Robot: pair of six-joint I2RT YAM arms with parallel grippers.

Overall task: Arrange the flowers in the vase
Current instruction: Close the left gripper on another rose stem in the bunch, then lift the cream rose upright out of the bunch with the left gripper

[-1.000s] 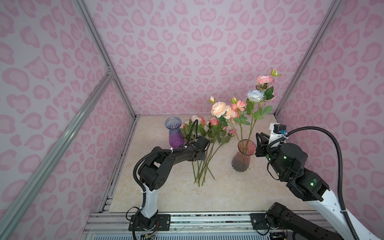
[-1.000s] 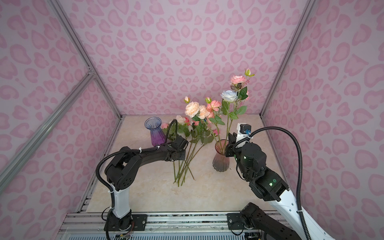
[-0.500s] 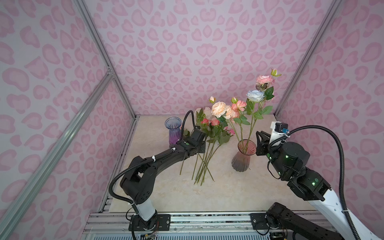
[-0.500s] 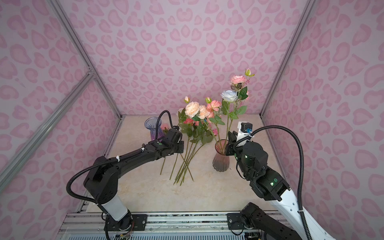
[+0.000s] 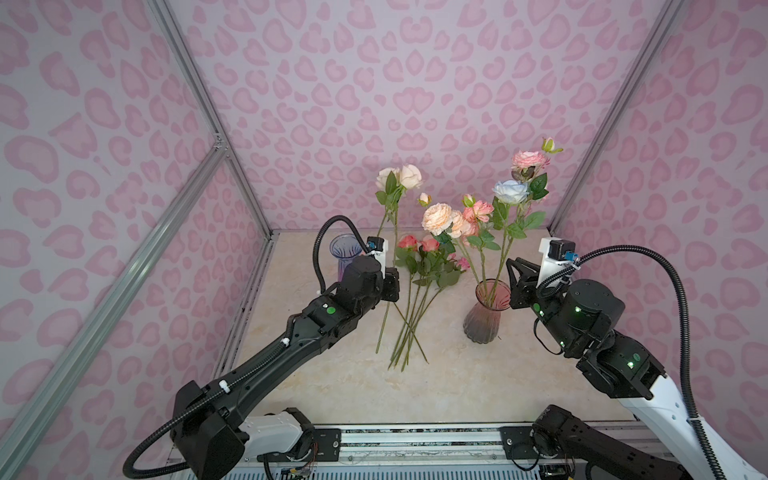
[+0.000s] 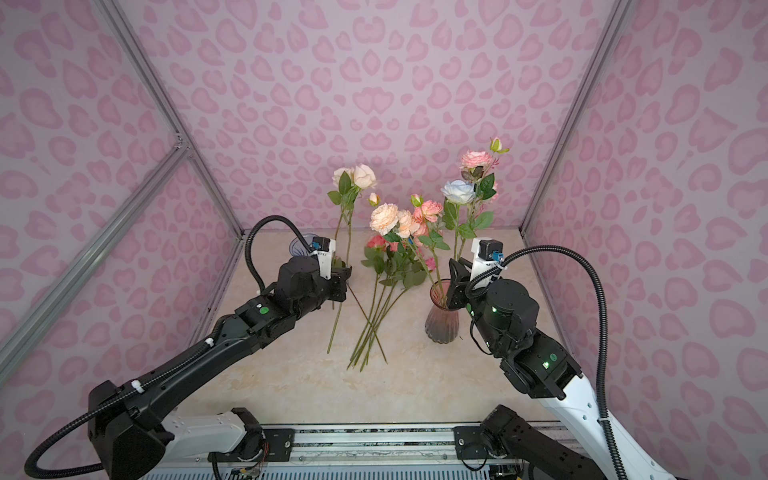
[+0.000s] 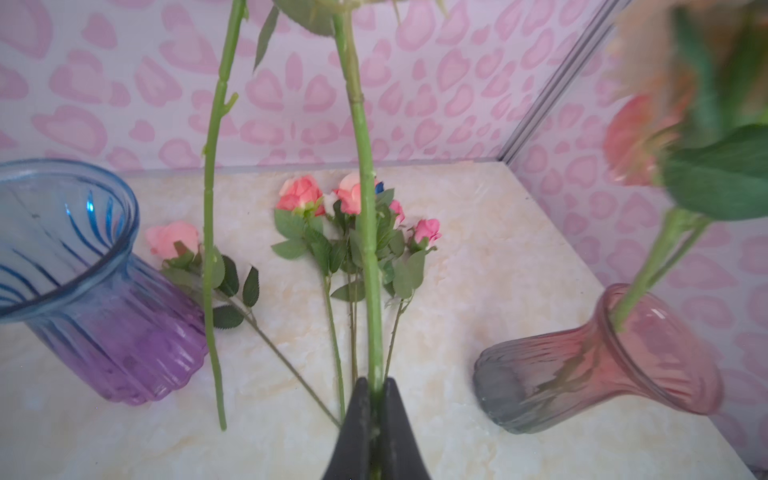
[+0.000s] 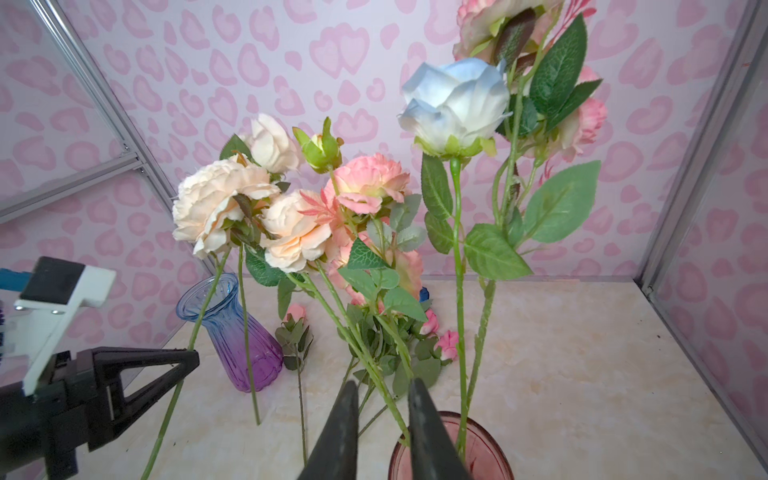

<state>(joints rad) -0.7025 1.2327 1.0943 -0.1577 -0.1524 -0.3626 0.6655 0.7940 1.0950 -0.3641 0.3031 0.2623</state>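
Note:
My left gripper (image 5: 390, 286) (image 6: 341, 282) (image 7: 376, 384) is shut on the green stem (image 7: 365, 208) of a cream and peach rose pair (image 5: 399, 178) (image 6: 355, 176), held upright above the table between the two vases. A second thin stem (image 7: 210, 249) hangs beside it with its lower end free. Several pink flowers (image 5: 415, 286) (image 7: 345, 232) lie on the table. The pink vase (image 5: 484, 316) (image 8: 482, 449) holds a pale blue rose (image 5: 510, 190) (image 8: 455, 104), peach roses (image 5: 436, 218) and pink ones. My right gripper (image 5: 514, 282) (image 8: 384, 395) is open at the vase's rim, nothing between its jaws.
A blue and purple vase (image 5: 343, 249) (image 7: 83, 291) stands without flowers at the back left, just behind my left wrist. Pink patterned walls (image 5: 374, 104) close in the marble table (image 5: 457, 374) on three sides. My left gripper (image 8: 183, 361) shows in the right wrist view.
My left arm has drawn back and raised the cream rose pair off the pile until it stands upright. The right gripper has stayed by the pink vase.

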